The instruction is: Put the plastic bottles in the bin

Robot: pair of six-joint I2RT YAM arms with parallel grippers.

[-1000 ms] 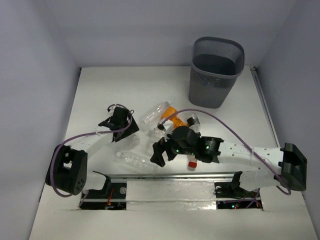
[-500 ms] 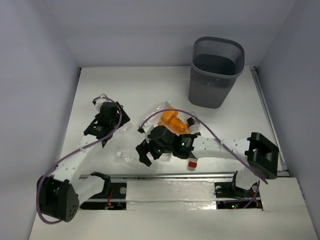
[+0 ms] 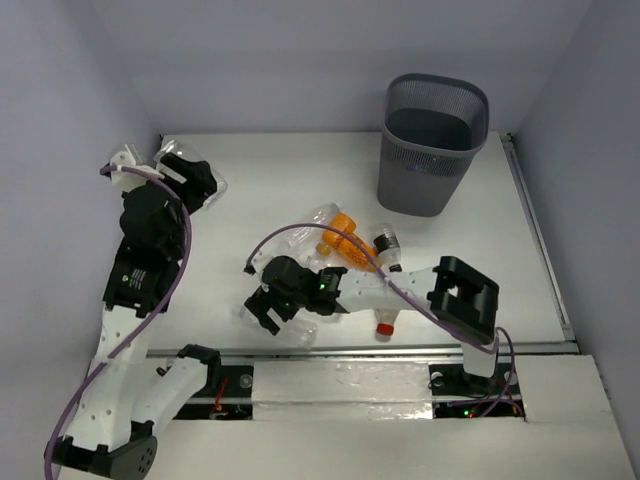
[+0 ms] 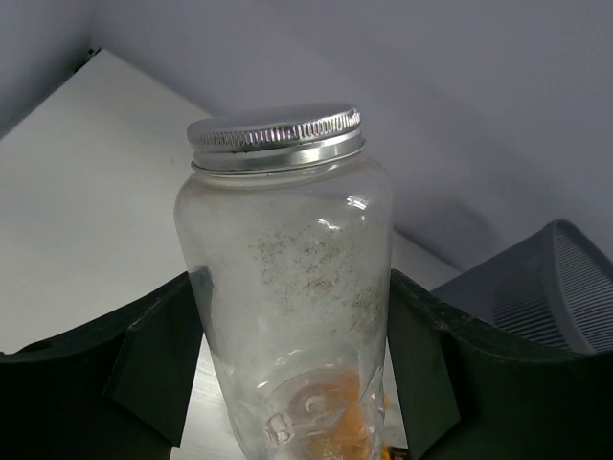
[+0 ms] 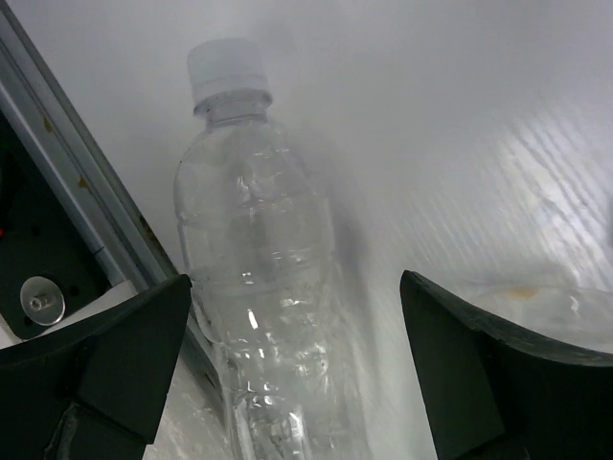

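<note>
White table (image 3: 300, 170); left tool (image 4: 292, 316) tight around clear silver-capped bottle (image 4: 287, 249), right tool (image 5: 295, 307) released

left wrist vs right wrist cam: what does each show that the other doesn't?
Left wrist only: silver-capped bottle clamped between the left fingers, bin behind it. Right wrist only: white-capped bottle lying on the table by the edge rail, right fingers wide of it. Both: dark fingers flanking a clear bottle over the white table.
</note>
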